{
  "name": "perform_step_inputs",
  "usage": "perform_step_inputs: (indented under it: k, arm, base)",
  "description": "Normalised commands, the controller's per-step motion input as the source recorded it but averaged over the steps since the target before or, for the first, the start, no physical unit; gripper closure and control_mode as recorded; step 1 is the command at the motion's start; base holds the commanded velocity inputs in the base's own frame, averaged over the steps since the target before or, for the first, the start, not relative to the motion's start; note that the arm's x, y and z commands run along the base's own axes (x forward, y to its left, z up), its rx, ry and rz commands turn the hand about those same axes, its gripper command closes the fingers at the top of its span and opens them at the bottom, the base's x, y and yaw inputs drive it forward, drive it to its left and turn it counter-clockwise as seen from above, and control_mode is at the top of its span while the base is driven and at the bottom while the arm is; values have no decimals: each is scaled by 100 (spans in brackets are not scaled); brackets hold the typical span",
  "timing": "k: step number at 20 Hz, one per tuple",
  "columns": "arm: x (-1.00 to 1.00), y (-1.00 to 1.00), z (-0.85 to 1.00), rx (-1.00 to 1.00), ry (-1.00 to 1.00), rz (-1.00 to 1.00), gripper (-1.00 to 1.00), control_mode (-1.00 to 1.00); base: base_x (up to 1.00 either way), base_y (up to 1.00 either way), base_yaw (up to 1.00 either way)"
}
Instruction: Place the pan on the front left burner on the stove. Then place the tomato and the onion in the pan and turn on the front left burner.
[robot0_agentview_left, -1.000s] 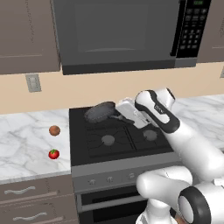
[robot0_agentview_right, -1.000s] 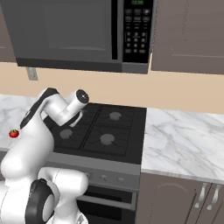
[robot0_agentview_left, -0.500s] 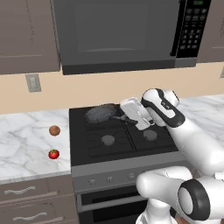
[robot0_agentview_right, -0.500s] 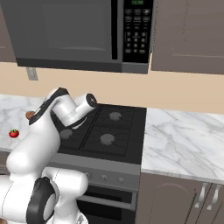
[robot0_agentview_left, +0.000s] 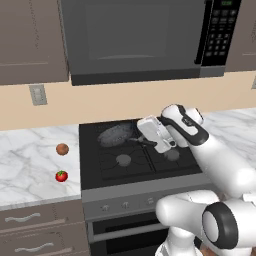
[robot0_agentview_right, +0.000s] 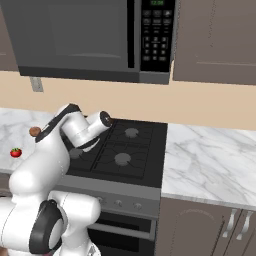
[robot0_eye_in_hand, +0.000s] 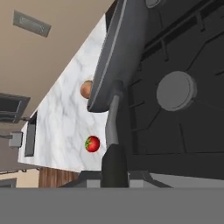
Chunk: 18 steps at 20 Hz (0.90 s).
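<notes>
Claw (robot0_eye_in_hand: 114, 168) clamped on pan handle, fingers tight together on thin black rod. Pan (robot0_agentview_left: 116, 135) held above stove (robot0_agentview_left: 150, 172), over back-left area, tilted. Front left burner (robot0_agentview_left: 123, 160) bare, grey cap showing just in front of pan. Tomato (robot0_agentview_left: 61, 176) and onion (robot0_agentview_left: 62, 149) on marble table (robot0_agentview_left: 30, 160) left of stove, apart, onion farther back.

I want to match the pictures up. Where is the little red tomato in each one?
Left base view: the tomato lies at left on the marble counter.
Right base view: far left edge.
Hand view: lower middle.
Shared landmark: the brown onion lies nearby.
</notes>
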Motion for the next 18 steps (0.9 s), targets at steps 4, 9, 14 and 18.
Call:
perform_step_inputs:
  k: [4, 9, 14, 18]
  arm:
    - [0, -2, -22, 0, 2, 0, 100, -100]
    - [0, -4, -26, 0, 7, 0, 100, -100]
    - [0, -2, -40, 0, 9, -2, 100, -100]
    - [1, 0, -29, 0, 11, -2, 100, -100]
  base:
    - [0, 0, 0]
    - [0, 0, 0]
    - [0, 0, 0]
    - [0, 0, 0]
